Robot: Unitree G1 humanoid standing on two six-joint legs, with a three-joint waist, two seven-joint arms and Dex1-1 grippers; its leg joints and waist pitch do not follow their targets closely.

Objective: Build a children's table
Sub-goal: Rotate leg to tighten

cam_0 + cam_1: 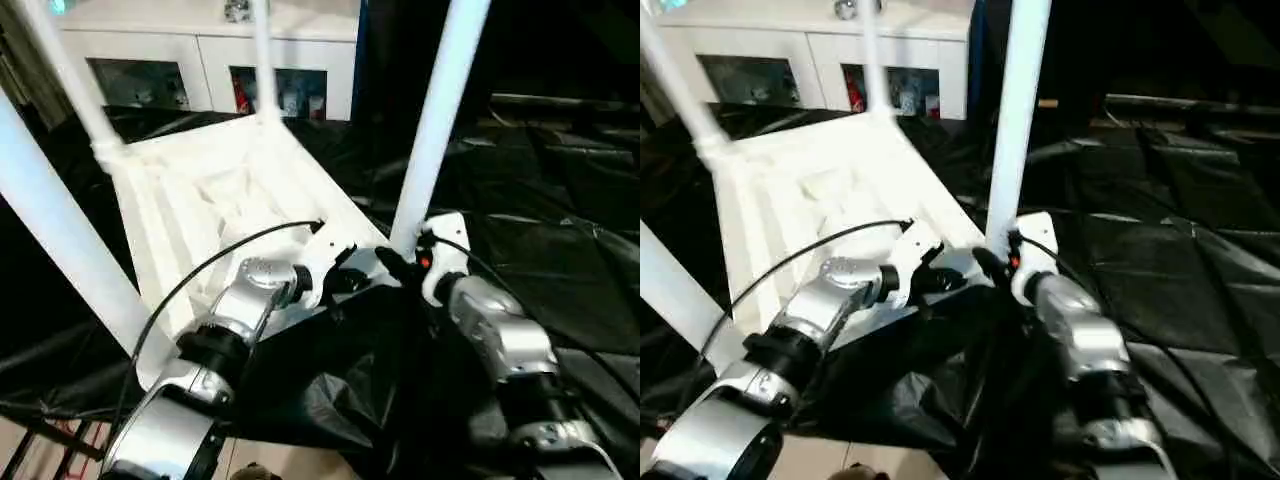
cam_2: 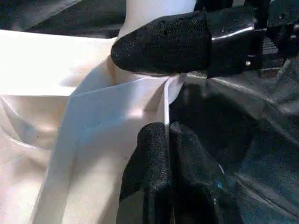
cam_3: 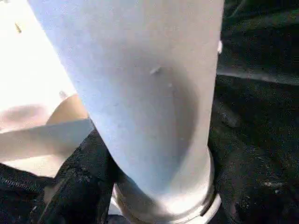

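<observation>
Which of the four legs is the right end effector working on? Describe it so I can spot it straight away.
Start at the white tabletop, lying upside down on the black-draped work table with its four legs pointing up. Go to its near corner on the robot's right, where both end effectors meet. The leg rising there is the one: the right end effector sits at its base, unlike the other three.

Lab: black-draped work table point(image 1: 560, 260), white cabinet point(image 1: 200, 60)
</observation>
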